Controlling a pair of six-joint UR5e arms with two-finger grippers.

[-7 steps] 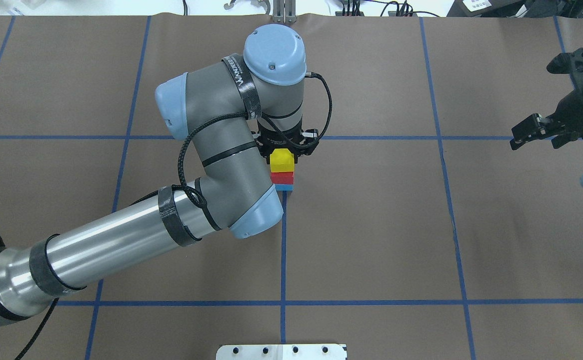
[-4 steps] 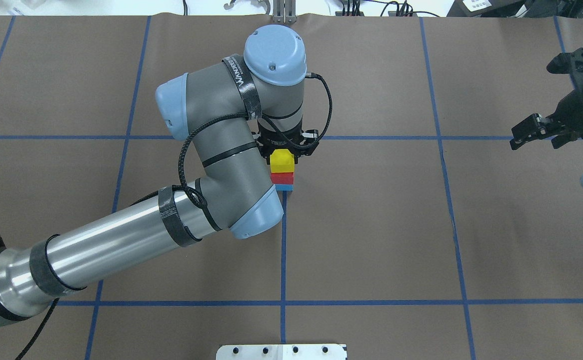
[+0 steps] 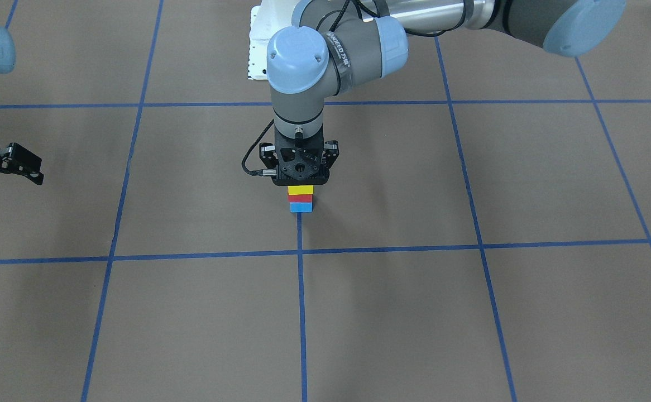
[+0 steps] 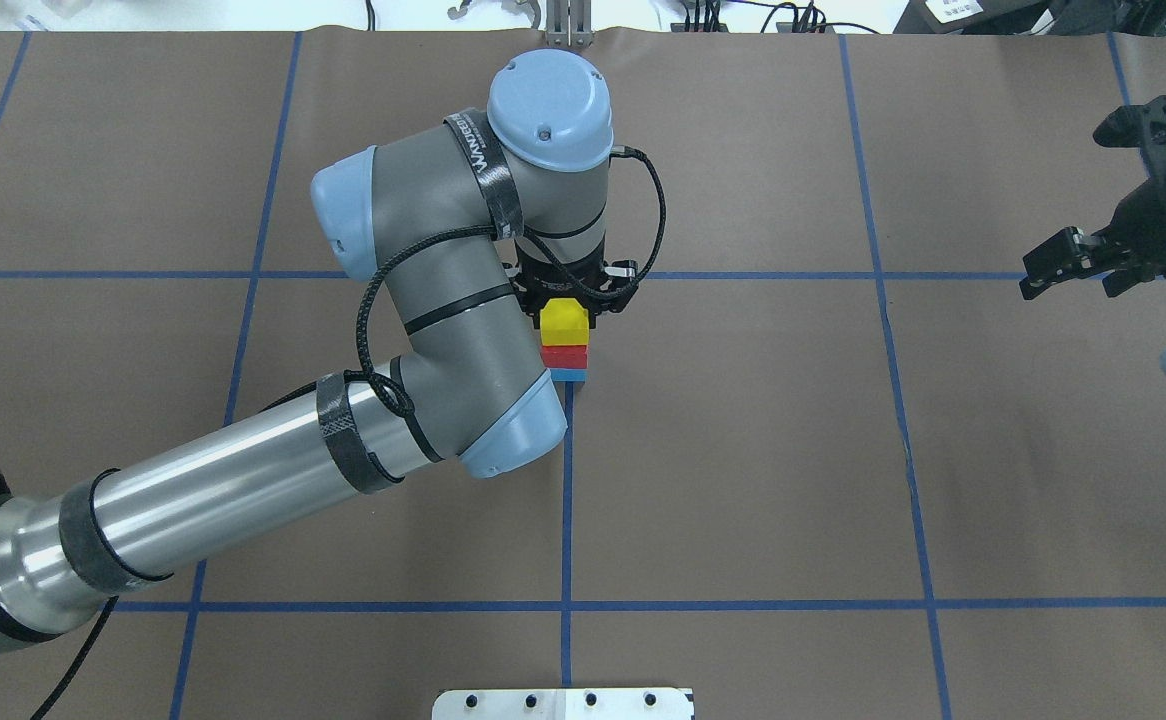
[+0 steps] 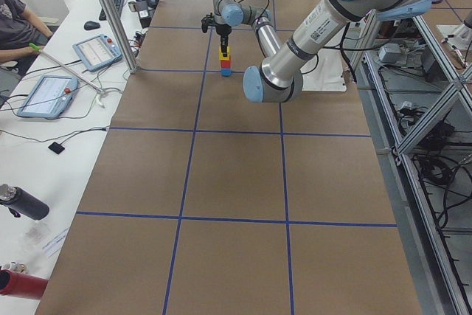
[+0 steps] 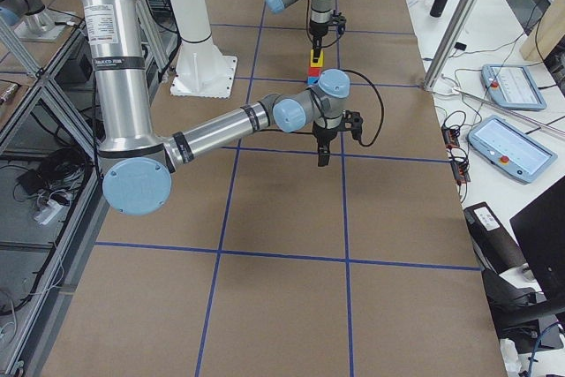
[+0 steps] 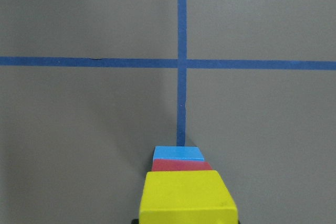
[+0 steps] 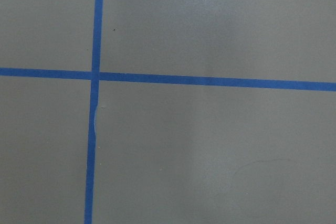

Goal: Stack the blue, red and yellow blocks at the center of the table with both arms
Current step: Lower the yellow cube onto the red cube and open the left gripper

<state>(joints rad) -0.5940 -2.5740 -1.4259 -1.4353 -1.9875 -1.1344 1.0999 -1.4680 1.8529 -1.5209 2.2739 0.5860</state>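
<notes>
**Three-block stack at table centre**

The blue block (image 3: 300,207) lies on the table (image 3: 415,312), over a tape line (image 3: 301,234). The red block (image 3: 300,198) sits on it, with the yellow block (image 3: 300,190) on top. The left gripper (image 3: 301,177) stands directly over the yellow block. Its fingers are clamped on that block. The right gripper (image 4: 1071,272) hangs well apart, fingers spread, holding nothing.

Matt brown paper table cover (image 4: 743,450); smooth plastic-looking blocks (image 4: 563,320); shiny metal arm tube (image 4: 223,505)
</notes>
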